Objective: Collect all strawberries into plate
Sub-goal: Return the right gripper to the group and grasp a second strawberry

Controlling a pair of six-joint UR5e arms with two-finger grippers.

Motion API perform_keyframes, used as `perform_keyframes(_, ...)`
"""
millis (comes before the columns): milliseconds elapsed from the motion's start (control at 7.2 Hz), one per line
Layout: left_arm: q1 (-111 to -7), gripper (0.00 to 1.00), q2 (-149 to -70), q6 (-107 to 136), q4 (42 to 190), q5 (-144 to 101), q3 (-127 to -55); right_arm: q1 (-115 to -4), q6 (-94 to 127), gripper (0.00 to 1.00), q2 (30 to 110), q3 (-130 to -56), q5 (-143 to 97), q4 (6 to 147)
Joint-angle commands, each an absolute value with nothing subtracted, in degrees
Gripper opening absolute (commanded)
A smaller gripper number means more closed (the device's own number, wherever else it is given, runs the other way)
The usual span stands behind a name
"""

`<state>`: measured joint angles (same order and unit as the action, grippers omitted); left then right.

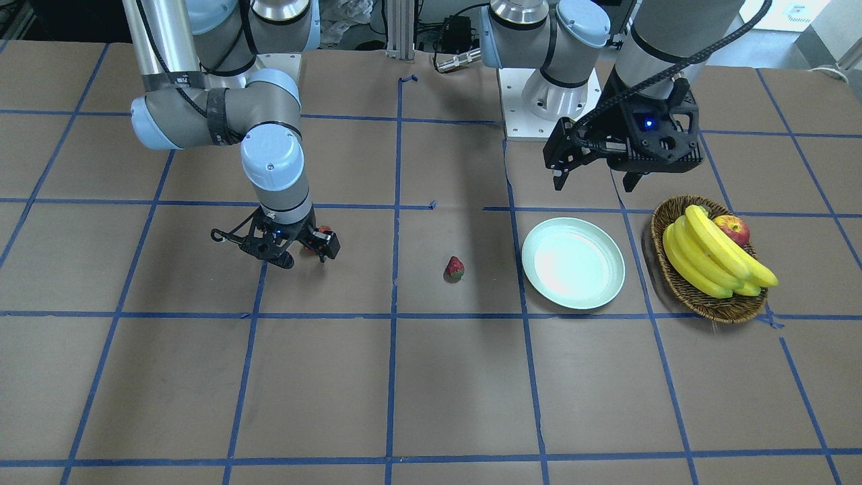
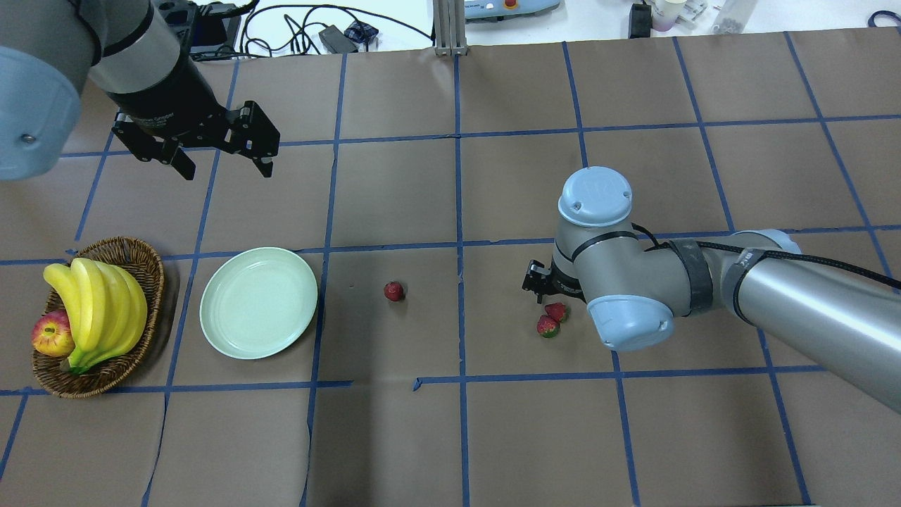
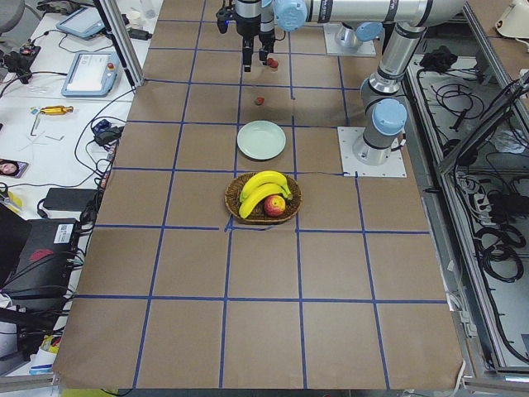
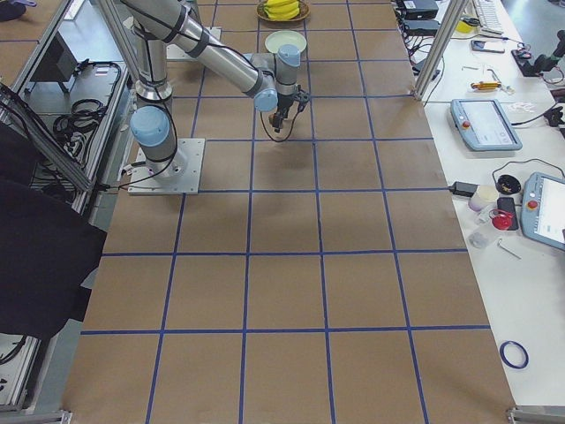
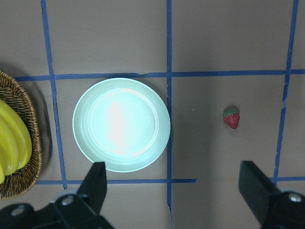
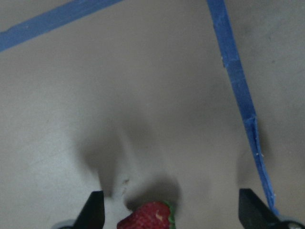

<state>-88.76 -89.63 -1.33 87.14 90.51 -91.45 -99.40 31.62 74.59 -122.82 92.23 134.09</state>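
The pale green plate (image 1: pixel 572 263) (image 2: pixel 258 303) lies empty on the table. One strawberry (image 1: pixel 454 268) (image 2: pixel 394 291) lies alone beside it; it also shows in the left wrist view (image 5: pixel 231 118) next to the plate (image 5: pixel 121 124). Two strawberries (image 2: pixel 556 310) (image 2: pixel 547 326) lie close together under my right wrist. My right gripper (image 1: pixel 304 252) (image 6: pixel 171 193) is open and low over the table, with one strawberry (image 6: pixel 147 217) between its fingers at the view's bottom edge. My left gripper (image 2: pixel 227 171) (image 1: pixel 595 183) (image 5: pixel 171 171) is open and empty, high above the table beyond the plate.
A brown wicker basket (image 2: pixel 141 260) (image 1: pixel 714 311) with bananas (image 1: pixel 707 256) and an apple (image 2: pixel 53 333) stands beside the plate, on the side away from the strawberries. Blue tape lines grid the brown table.
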Motion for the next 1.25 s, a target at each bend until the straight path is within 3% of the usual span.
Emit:
perform_keyframes(0,-88.77,1.00,-89.56,-1.32,87.10,90.44,-91.76,-99.40,34.43,0.62,74.53,-122.61,89.76,135.52)
perform_keyframes(278,-88.77,1.00,-89.56,-1.23,87.10,90.35,-91.67,-99.32,35.77,0.36,74.53,-123.13,87.19,136.49)
perform_keyframes(556,-88.77,1.00,-89.56,-1.23,87.10,90.26,-91.67,-99.32,35.86,0.16,74.53,-122.96,87.45,136.23)
perform_keyframes(833,-88.77,1.00,-89.56,-1.23,87.10,90.26,-91.67,-99.32,35.16,0.10,74.79,-120.78,87.89,135.35)
perform_keyframes(1111,-88.77,1.00,-89.56,-1.23,87.01,90.26,-91.67,-99.93,35.85,0.10,74.71,-111.33,87.02,127.05)
